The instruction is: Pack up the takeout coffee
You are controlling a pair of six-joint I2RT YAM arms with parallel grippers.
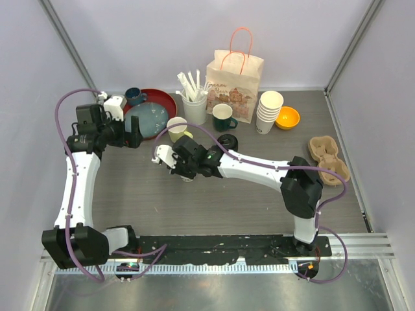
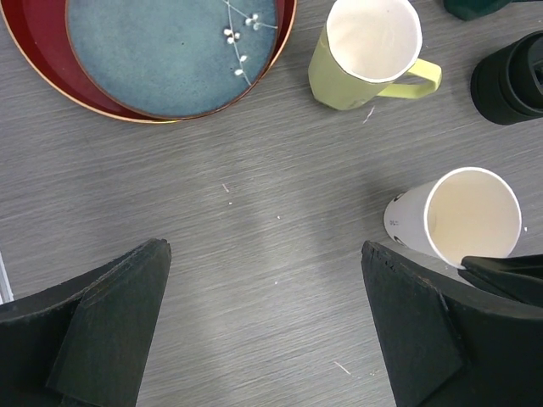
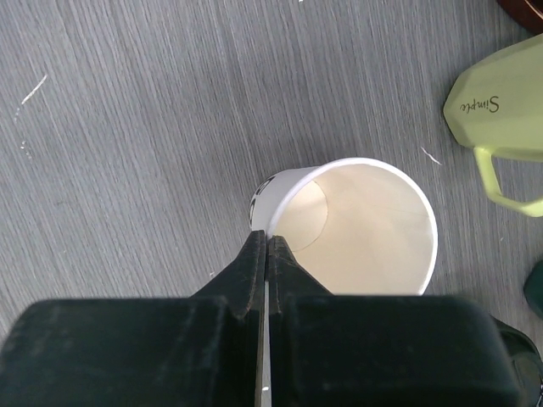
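We see the right gripper (image 3: pixel 266 242) pinched tight on the rim of a white cup (image 3: pixel 365 229). The cup has no lid, and we can look right inside it. It is near the middle of the table (image 1: pixel 194 201), just beside the yellow mug (image 3: pixel 501 93). The left gripper (image 2: pixel 263 250) hangs wide open over the table, near the blue plate (image 2: pixel 161 51), holding nothing.

Top cam is looking down from high behind arm bases (image 1: pixel 299 245), covering whole table (image 1: pixel 194 201). Wrist cams are looking down close past left claw (image 2: pixel 263 254) & right claw (image 3: pixel 265 242), both catching paper cup (image 2: pixel 471 212) at right claw's tip, yellow mug (image 2: pixel 365 51) beyond.
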